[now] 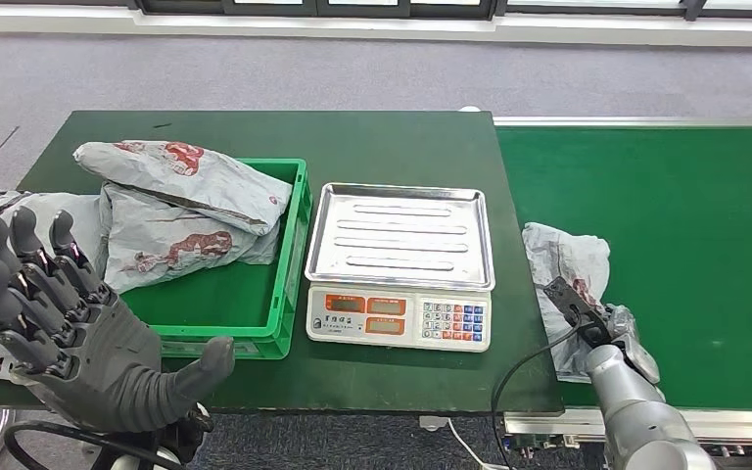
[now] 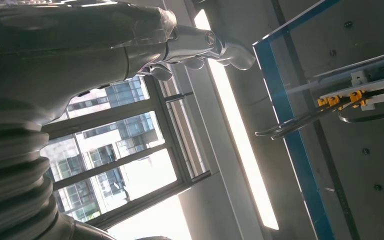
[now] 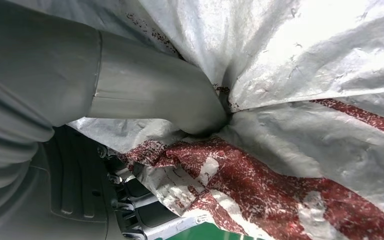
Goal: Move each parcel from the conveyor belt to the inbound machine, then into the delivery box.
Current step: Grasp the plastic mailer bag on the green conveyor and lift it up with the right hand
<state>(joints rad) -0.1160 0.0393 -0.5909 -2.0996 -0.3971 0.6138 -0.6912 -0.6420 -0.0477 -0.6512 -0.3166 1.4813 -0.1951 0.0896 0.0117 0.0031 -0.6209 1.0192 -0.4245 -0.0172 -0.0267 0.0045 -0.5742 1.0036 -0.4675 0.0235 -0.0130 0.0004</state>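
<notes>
Head view: right hand (image 1: 587, 323) sits at the near-left corner of the green conveyor belt (image 1: 685, 245), on a crumpled grey parcel (image 1: 568, 259) with red print; the fingers are mostly hidden under the wrist and the bag, so the grasp is hard to read here. Left hand (image 1: 69, 323) is raised over the near-left edge of the dark green table (image 1: 392, 137), fingers spread, thumb out, holding nothing; it covers part of another grey bag (image 1: 29, 211) at the table's left edge, which is cut off by the frame. The green crate (image 1: 289, 284) at table centre-left holds two grey bags with red print (image 1: 181, 206), one stacked over the other and overhanging the crate's far-left rim. Just right of the crate stands the scale (image 1: 399, 264), its steel tray bare. Left wrist view: left hand's thumb and grey cover against ceiling, windows and a light strip, nothing in the hand. Right wrist view: thick grey thumb (image 3: 150, 95) presses into the parcel's folds, dark fingers under the bag, so the right hand grips the parcel; a sliver of green belt shows below it.
</notes>
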